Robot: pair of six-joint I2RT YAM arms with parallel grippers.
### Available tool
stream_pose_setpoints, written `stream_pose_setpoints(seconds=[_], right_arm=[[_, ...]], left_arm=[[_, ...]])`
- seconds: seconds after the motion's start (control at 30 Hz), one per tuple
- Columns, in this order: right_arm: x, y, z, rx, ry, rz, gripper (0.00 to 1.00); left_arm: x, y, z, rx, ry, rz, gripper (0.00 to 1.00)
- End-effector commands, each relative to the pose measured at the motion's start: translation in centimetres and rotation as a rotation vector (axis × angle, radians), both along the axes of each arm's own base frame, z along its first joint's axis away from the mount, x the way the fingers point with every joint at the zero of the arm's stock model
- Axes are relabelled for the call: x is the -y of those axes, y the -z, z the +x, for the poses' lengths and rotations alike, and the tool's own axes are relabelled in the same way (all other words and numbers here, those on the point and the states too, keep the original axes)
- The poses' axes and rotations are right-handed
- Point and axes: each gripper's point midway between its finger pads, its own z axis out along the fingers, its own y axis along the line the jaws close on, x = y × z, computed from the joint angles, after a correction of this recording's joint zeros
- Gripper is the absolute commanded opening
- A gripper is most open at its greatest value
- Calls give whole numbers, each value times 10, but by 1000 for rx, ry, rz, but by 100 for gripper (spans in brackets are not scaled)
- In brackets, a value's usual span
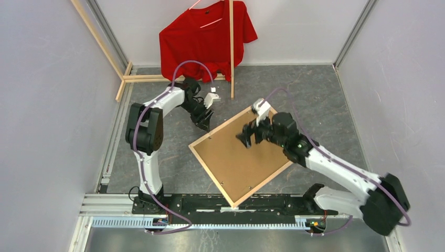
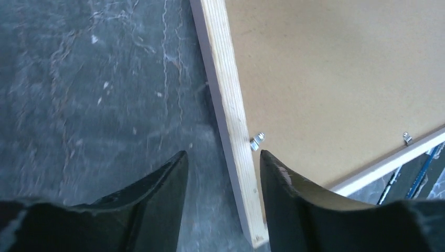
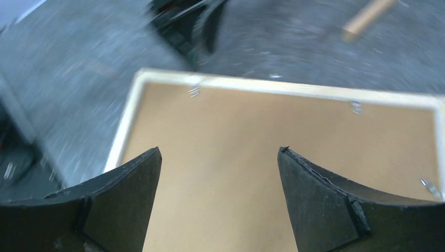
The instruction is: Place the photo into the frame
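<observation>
- The photo is not in sight; I judge it lies beneath the brown backing board [image 1: 236,163].
- The board sits inside the frame [image 1: 262,185], which lies back-up on the tabletop [image 1: 325,105].
- The left jaws stand partly apart astride the frame's wooden rail, beside a metal tab [image 2: 257,140], gripping nothing.
- The right jaws gape wide and empty above the board.
- Best to press each tab flat over the board, steadying the frame so it cannot slide.

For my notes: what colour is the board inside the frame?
Plain brown board; clearest in the top external view.
</observation>
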Motion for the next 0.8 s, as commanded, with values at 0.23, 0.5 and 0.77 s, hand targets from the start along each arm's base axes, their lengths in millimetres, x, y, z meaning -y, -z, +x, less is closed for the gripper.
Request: stream_pose_setpoints(seconds=[0.23,0.5,0.77], right_arm=[[-11,49,-189,138,-812,-385,91],[-6,92,-225,122,-1047,-733,90],[-6,108,-235,152,-1125,-794,80]], left_arm=[[-38,-70,-48,106,-63,-10,72],[-63,-83,-62,141,-136,-3,73],[-64,-87,-70,147,-147,-7,71]])
